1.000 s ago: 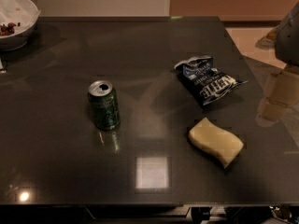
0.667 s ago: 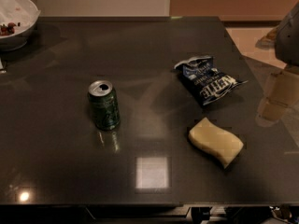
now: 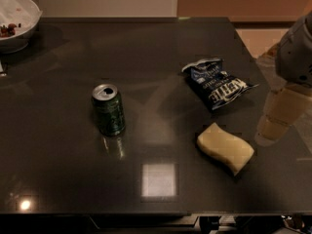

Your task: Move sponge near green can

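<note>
Likely an office snack area: dark table (image 3: 146, 48), chip bag (image 3: 217, 84), bowl (image 3: 23, 32) (claw (image 3: 278, 118) at right).

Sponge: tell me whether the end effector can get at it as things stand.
Probably yes. The end effector hangs at the right edge of the table, just right of the sponge, with nothing between them. The chip bag lies apart, behind the sponge.

One green can (image 3: 108, 110), one sponge (image 3: 225, 147), one dark blue chip bag (image 3: 217, 82), one white bowl (image 3: 17, 23), one gripper (image 3: 272, 126) at three o'clock.
</note>
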Robot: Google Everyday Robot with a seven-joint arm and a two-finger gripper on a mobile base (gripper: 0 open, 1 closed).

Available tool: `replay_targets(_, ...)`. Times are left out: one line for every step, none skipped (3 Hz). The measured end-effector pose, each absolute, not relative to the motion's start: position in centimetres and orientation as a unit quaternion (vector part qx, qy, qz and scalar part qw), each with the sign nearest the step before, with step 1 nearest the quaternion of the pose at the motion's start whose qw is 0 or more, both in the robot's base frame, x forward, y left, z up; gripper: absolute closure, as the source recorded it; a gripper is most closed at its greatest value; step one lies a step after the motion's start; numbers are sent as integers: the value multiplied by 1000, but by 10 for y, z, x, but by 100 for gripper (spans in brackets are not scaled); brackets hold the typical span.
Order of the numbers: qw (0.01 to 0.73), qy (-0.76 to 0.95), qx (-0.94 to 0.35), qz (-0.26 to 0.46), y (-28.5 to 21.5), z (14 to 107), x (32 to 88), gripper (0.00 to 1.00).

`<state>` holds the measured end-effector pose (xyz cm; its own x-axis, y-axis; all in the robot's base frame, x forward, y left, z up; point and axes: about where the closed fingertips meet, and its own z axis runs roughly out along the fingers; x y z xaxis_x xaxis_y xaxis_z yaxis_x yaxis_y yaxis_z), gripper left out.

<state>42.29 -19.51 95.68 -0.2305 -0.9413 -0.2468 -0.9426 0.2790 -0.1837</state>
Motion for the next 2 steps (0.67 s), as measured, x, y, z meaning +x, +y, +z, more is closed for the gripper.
replay_targets(150,785,-601,22,-183,932,411,0)
replay_targets(147,785,-601,28,-178,905,404,0)
